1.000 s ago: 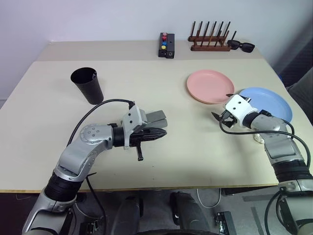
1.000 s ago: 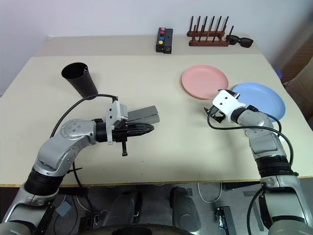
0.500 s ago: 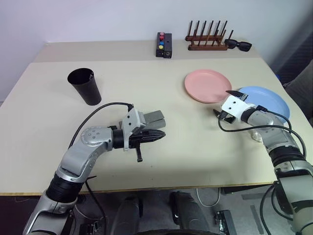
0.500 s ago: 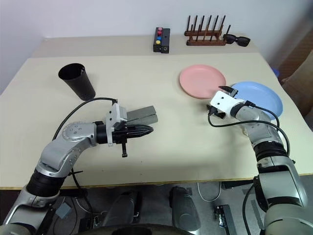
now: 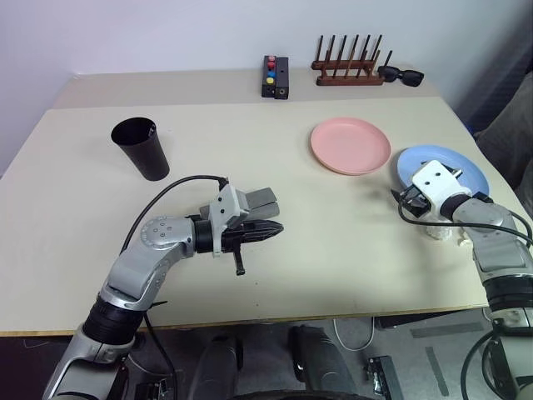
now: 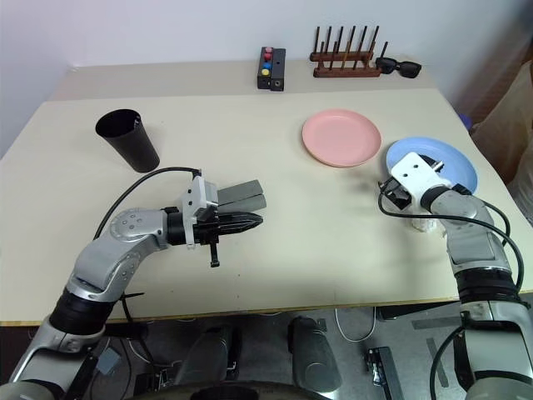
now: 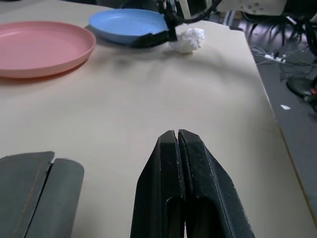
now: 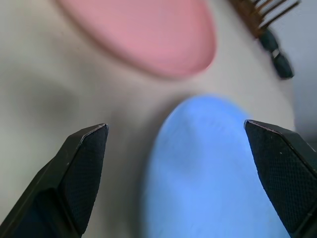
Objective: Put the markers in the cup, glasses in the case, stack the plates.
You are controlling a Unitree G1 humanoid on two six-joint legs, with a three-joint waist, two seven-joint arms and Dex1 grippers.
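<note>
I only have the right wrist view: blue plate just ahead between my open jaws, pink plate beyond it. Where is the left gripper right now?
Observer: The left gripper is over the middle of the table, jaws shut.
Operator: And the case?
Observer: The grey case lies on the table right beside that gripper, on its far side.
Operator: The cup?
Observer: The black cup stands upright, mouth up, toward the far left of the table.
</note>
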